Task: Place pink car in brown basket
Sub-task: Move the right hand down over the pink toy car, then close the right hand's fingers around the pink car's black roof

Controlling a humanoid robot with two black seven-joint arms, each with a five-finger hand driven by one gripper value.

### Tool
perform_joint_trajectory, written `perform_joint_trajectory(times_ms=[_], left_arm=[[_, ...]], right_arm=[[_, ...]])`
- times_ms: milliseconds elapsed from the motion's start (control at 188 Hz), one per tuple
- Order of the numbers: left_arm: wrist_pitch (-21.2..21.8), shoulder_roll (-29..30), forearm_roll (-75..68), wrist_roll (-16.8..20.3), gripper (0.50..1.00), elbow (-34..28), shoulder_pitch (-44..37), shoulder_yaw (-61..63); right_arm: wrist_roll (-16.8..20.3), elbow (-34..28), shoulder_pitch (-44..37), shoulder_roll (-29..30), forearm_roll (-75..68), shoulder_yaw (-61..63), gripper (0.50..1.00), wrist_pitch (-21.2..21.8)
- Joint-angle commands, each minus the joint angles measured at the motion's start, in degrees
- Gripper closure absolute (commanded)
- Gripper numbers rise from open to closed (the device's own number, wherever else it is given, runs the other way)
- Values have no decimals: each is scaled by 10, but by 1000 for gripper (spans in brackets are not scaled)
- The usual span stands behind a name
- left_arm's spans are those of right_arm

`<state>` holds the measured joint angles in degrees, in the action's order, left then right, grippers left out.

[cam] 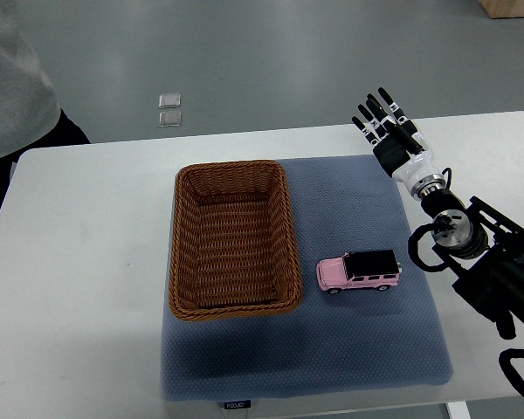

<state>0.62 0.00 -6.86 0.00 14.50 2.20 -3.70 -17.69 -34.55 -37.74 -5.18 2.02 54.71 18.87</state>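
Observation:
A pink toy car (360,271) with a black roof lies on the blue-grey mat (367,349), just right of the brown wicker basket (180,253). The basket stands upright on the mat's left part and holds nothing. My right hand (383,120) hovers over the table's far right, well behind the car, with its fingers stretched out and nothing in them. Its arm (480,262) comes in from the lower right edge. No left arm shows.
The mat lies on a white table (79,288). A person in a grey top (13,78) stands at the far left corner. Two small square plates (169,109) lie on the grey floor behind the table.

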Motion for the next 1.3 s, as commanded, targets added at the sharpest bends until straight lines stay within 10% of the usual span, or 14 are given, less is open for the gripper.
perform_joint_trajectory(times_ms=[0,420,787,1293], left_arm=[[0,0,0,0,500,0,0,0],[0,0,0,1,500,-1,1,0],[0,0,0,1,500,0,1,2],[0,0,0,0,500,-1,1,2]], right_arm=[[0,0,-1,-1,1,0,589,0],[7,-9,-56,-69,211,-77,591,41],[23,-332,-139,-328,551,-348,591,81],[11,-402,-71,-381,642,-368,591,3]])
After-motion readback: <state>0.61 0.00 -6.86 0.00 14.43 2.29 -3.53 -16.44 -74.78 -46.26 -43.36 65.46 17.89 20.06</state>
